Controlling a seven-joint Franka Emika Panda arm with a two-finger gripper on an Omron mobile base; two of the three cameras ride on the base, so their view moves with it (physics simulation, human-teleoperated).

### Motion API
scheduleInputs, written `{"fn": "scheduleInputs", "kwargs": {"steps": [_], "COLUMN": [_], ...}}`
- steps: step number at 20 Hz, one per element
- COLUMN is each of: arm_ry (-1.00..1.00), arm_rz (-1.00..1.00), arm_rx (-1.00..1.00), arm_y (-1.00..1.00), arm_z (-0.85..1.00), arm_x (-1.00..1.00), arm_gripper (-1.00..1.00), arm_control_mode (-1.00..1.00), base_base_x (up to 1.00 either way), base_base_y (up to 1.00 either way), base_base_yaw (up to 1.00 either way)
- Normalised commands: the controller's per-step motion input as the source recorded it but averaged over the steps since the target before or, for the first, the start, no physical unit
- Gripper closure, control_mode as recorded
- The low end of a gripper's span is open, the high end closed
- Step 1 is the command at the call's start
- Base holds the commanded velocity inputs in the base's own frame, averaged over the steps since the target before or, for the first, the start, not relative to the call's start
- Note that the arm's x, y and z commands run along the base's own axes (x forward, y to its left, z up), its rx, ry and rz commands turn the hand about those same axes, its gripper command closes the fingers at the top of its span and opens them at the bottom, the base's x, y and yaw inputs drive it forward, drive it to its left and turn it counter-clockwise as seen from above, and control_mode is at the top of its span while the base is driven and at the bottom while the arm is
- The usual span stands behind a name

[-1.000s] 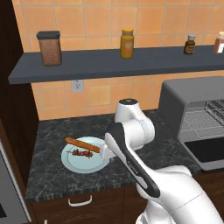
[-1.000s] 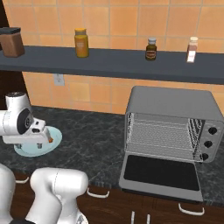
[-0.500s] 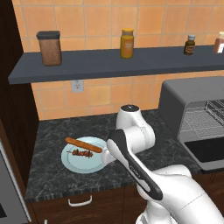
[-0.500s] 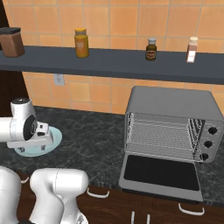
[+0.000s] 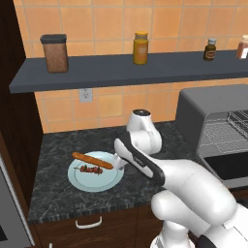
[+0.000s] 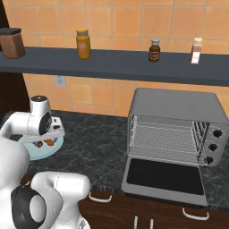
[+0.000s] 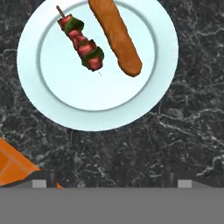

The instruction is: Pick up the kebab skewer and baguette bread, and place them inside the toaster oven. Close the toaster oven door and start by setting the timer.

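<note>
A pale blue plate point(image 7: 52, 94) carries the kebab skewer point(image 7: 81, 43) and the orange-brown baguette bread point(image 7: 117, 37), lying side by side. In the left base view the baguette point(image 5: 92, 160) lies behind the skewer point(image 5: 90, 169) on the plate point(image 5: 80, 181). My gripper point(image 5: 117, 162) hangs open just above the plate's right edge, holding nothing; its tips sit wide apart in the hand view point(image 7: 111, 183). The toaster oven point(image 6: 176, 127) stands at the right with its door point(image 6: 163, 176) folded down flat and the wire rack showing.
A dark shelf point(image 5: 126, 70) above the counter holds a brown canister point(image 5: 54, 52), an orange jar point(image 5: 140, 47) and small bottles. The dark stone counter point(image 6: 96, 143) runs between plate and oven. A dark cabinet wall point(image 5: 17, 111) closes the left side.
The hand has shifted slightly beside the plate, rightward in the right base view. Jaws stay open. Plate, skewer and baguette lie as before.
</note>
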Motion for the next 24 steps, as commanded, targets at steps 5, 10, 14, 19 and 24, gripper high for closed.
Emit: {"fn": "scheduleInputs", "kwargs": {"steps": [5, 10, 14, 19, 24], "arm_ry": [0.03, 0.0, 0.0, 0.0, 0.03], "arm_rz": [0.05, 0.03, 0.03, 0.01, 0.0], "arm_rx": [0.0, -0.03, -0.06, -0.04, -0.03], "arm_y": [0.54, 0.26, 0.17, 0.15, 0.16], "arm_z": [-0.26, -0.23, -0.26, -0.19, -0.18], "arm_x": [0.51, 0.36, 0.21, 0.39, 0.37], "arm_gripper": [-1.0, -1.0, -1.0, -1.0, -1.0], "arm_control_mode": [-1.0, -1.0, -1.0, -1.0, -1.0], "base_base_x": [0.0, 0.0, 0.0, 0.0, 0.0], "base_base_y": [0.0, 0.0, 0.0, 0.0, 0.0], "base_base_yaw": [0.0, 0.0, 0.0, 0.0, 0.0]}}
